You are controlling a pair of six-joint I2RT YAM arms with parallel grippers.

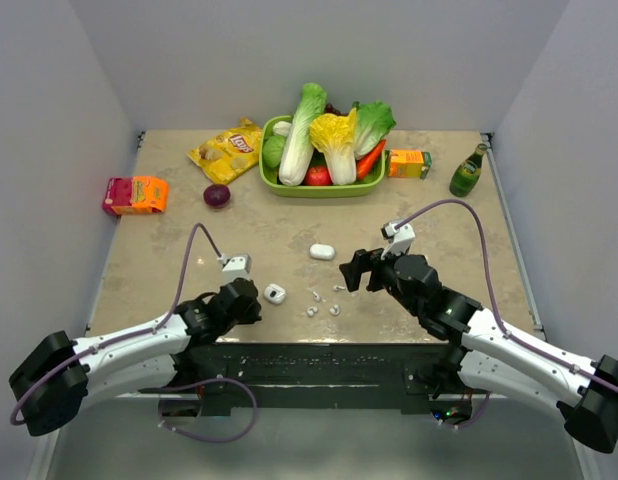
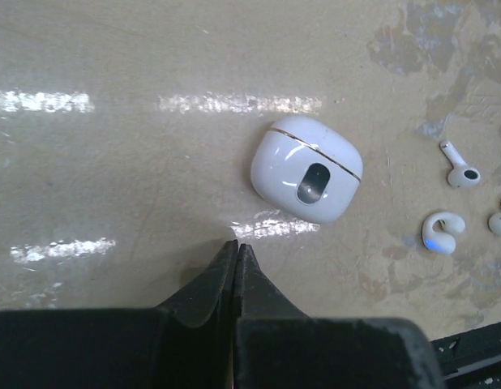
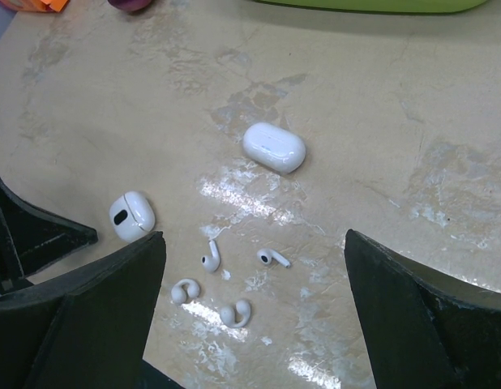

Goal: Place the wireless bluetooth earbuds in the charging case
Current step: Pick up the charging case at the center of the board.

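Four glossy white earbuds (image 3: 211, 258) lie near a smooth, pebble-shaped case (image 3: 273, 147).

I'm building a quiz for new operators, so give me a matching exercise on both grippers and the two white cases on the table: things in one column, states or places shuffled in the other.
Column one
1. left gripper
2. right gripper
3. smooth white oblong charging case
4. small rounded white case with a dark oval window

Column two
A. fingers spread wide, holding nothing
B. lying just ahead of shut fingers, untouched
C. fingers pressed together, holding nothing
D. lying alone beyond the four tiny white earbuds

Pairs: 1-C, 2-A, 3-D, 4-B
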